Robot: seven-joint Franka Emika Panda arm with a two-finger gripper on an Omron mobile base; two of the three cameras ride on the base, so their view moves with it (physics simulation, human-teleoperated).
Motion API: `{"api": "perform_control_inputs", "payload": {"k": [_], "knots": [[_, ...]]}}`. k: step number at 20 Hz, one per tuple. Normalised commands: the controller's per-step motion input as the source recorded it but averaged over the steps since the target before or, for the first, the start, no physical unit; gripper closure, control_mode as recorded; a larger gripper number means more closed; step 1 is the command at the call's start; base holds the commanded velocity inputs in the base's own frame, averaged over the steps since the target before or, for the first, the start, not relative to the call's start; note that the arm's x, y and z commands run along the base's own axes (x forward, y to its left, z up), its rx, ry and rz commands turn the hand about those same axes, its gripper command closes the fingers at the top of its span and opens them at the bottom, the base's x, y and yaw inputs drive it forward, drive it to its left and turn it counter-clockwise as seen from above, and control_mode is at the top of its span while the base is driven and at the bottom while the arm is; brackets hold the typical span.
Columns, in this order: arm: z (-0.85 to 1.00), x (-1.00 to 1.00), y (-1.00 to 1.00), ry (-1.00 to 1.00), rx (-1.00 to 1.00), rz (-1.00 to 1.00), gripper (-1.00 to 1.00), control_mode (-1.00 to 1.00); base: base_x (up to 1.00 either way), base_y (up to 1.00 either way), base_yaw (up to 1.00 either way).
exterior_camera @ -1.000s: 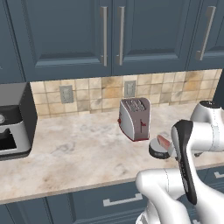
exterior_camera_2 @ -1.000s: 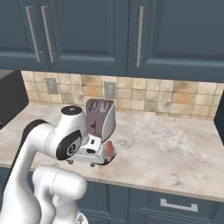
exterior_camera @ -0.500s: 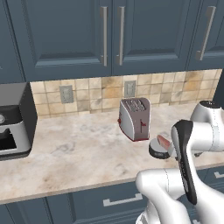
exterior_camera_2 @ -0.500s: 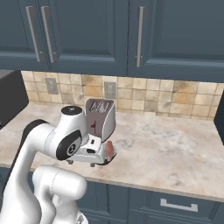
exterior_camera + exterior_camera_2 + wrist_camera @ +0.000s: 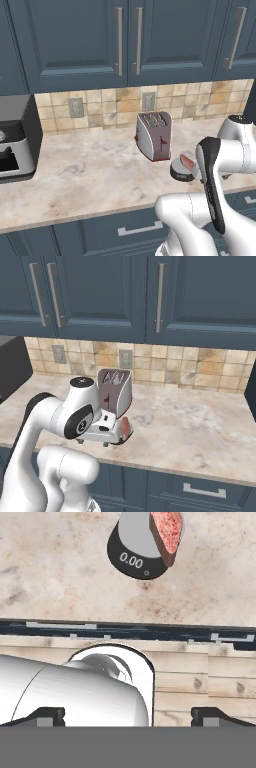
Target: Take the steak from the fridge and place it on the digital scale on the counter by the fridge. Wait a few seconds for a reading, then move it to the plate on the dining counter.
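Your steak (image 5: 166, 531) is sitting on the scale (image 5: 135, 549), resting over one side of the disc so that part of it overhangs the rim, and the display on the dark front reads zero. From the left base view you can see the scale (image 5: 181, 171) on the marbled counter (image 5: 90, 170) just in front of the toaster (image 5: 154, 135), with the steak (image 5: 187, 162) lying on its top. Compared with a second ago, nothing has shifted: the arm, the scale and the meat all sit exactly where they were, so you appear to be in the waiting stretch rather than in a move. Your claw (image 5: 128, 714) is spread fully apart and holds nothing; its two tips stand well back from the scale, over the counter edge and the floor below. The weighing step looks done in placement, with the pause running. What is left is to come back down over the steak, close on it, and carry it to the plate on the island. Mind the off-centre rest: a careless approach could nudge the meat off the disc.
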Motion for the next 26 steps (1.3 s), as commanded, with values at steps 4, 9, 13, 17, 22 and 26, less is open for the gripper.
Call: {"api": "perform_control_inputs", "payload": {"k": [4, 9, 13, 17, 22, 26], "knots": [[0.0, 0.0, 0.0, 0.0, 0.0, 0.0, -1.0, -1.0, 0.0, 0.0, 0.0], [0.0, 0.0, 0.0, 0.0, 0.0, 0.0, -1.0, -1.0, 0.0, 0.0, 0.0], [0.0, 0.0, 0.0, 0.0, 0.0, 0.0, -1.0, -1.0, 0.0, 0.0, 0.0], [0.0, 0.0, 0.0, 0.0, 0.0, 0.0, -1.0, -1.0, 0.0, 0.0, 0.0], [0.0, 0.0, 0.0, 0.0, 0.0, 0.0, -1.0, -1.0, 0.0, 0.0, 0.0], [0.0, 0.0, 0.0, 0.0, 0.0, 0.0, -1.0, -1.0, 0.0, 0.0, 0.0]]}}
